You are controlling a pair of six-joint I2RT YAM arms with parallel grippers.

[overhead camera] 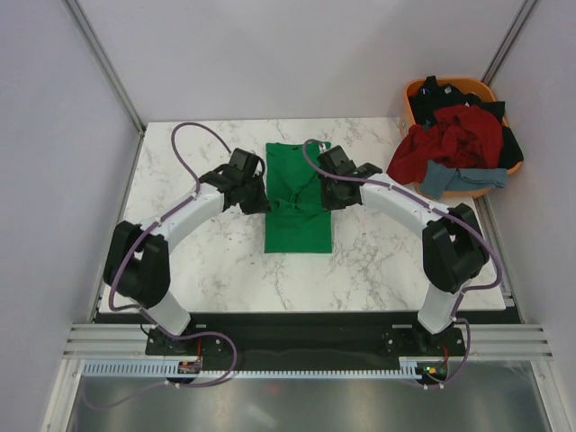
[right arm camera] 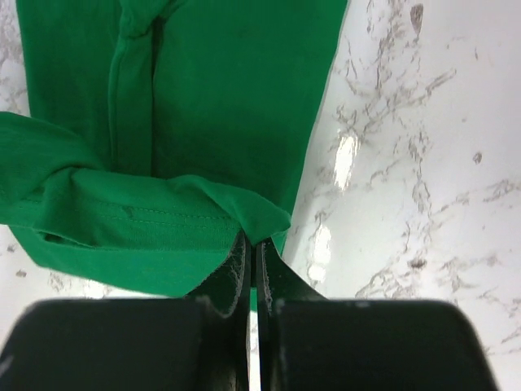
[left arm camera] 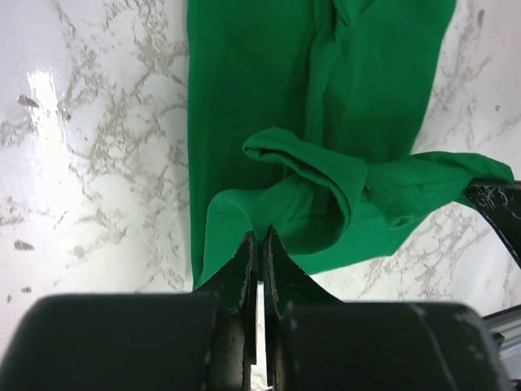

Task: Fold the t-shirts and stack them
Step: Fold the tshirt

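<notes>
A bright green t-shirt [overhead camera: 297, 200] lies as a long narrow strip on the marble table [overhead camera: 207, 270], its end lifted and folded over. My left gripper [overhead camera: 255, 200] is shut on the shirt's left corner [left arm camera: 269, 213]. My right gripper [overhead camera: 329, 193] is shut on its right corner [right arm camera: 259, 218]. Both hold the hem a little above the rest of the green shirt [left arm camera: 244, 98], which also shows in the right wrist view [right arm camera: 220, 90]. A dark red t-shirt [overhead camera: 454, 139], a black one [overhead camera: 450, 94] and a grey-blue one [overhead camera: 447, 178] are heaped in the basket.
An orange plastic basket [overhead camera: 416, 90] stands at the table's back right corner, with clothes spilling over its rim. Grey walls close in the back and sides. The arm bases sit on a black rail at the near edge.
</notes>
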